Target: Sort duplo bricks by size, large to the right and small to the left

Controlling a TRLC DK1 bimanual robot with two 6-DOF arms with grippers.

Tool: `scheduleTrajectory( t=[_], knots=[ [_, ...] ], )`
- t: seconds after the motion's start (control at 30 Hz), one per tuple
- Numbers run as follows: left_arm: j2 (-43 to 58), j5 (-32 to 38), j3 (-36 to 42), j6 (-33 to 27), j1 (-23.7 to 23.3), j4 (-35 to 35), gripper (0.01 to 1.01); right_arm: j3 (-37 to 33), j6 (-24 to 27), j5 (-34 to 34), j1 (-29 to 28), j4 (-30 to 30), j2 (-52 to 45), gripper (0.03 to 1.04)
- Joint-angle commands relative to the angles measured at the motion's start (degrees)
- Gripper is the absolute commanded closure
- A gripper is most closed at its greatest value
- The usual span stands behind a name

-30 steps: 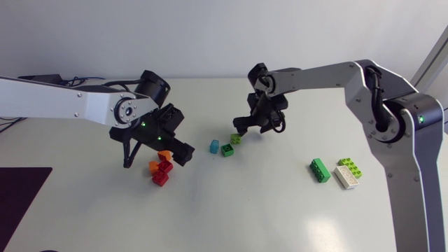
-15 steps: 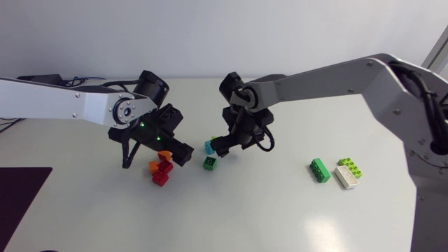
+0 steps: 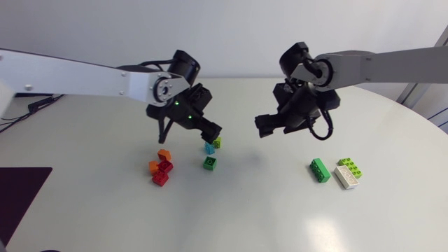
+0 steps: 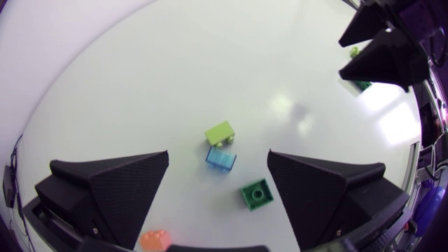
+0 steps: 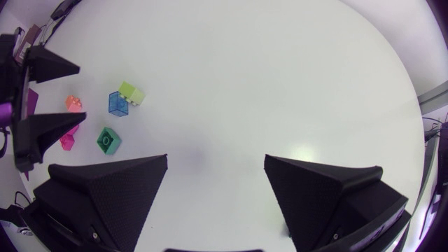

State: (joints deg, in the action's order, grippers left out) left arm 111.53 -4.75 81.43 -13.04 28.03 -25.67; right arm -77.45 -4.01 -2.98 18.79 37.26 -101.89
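**user1:** anyone else noticing the white table [image 3: 231, 210] is taking up basically the whole head view? Its edge is curving round on the right side of the frame.

**user2:** yep, and a plain pale wall [image 3: 231, 35] is running along the top. A dark mat [image 3: 21, 189] is sitting in the lower left corner.

**user1:** light's bouncing off the tabletop too. A soft glare [image 5: 301, 150] is showing just right of centre in the right wrist view.

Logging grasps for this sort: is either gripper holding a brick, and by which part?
Nothing is held: the left gripper and right gripper are both open, no brick between their fingers.
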Motion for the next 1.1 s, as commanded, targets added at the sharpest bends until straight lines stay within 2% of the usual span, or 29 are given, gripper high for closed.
scheduleTrajectory(
  t=[0.0, 0.13, 0.27, 0.47, 0.63, 0.9, 0.97, 1.03, 1.07],
  knots=[
    [7.57, -0.61, 6.29, 0.29, 1.15, -2.81, 0.051, 2.92, 1.46, -0.27, -1.38, -0.17, 3.62, 0.07],
    [11.7, -0.08, 9.89, 1.61, 3.17, -4.39, 0.062, 5.03, 2.6, -0.18, -3.05, 0.01, 7.32, 0.07],
    [12.75, 0.36, 10.07, 1.61, 3.7, -4.39, 0.179, 5.82, 2.78, -0.27, -3.41, 0.45, 9.43, 0.07],
    [13.63, 1.68, 10.68, 1.61, 3.35, -4.3, 0.18, 5.82, 2.25, -0.27, -2.61, 0.71, 11.1, 0.07],
    [14.33, 2.38, 11.47, 2.05, 2.29, -4.3, 0.364, 6.26, 2.17, -0.27, -2.44, 0.89, 11.45, 0.07],
    [16.44, 2.91, 12.35, 2.31, 0.45, -4.3, 0.375, 7.14, 2.25, -0.27, -2.53, 0.8, 11.97, 0.07],
    [16.36, 2.91, 12.18, 2.4, 0.36, -4.3, 0.495, 7.23, 2.25, -0.27, -2.44, 0.89, 12.06, 0.07],
    [16.18, 2.91, 11.65, 3.11, 0.36, -4.3, 0.664, 7.31, 2.17, -0.36, -2.44, 0.89, 12.15, 0.07],
    [15.74, 2.91, 10.94, 3.11, 0.36, -4.3, 0.666, 7.4, 2.17, -0.36, -2.44, 0.89, 12.24, 0.07]
  ],
)
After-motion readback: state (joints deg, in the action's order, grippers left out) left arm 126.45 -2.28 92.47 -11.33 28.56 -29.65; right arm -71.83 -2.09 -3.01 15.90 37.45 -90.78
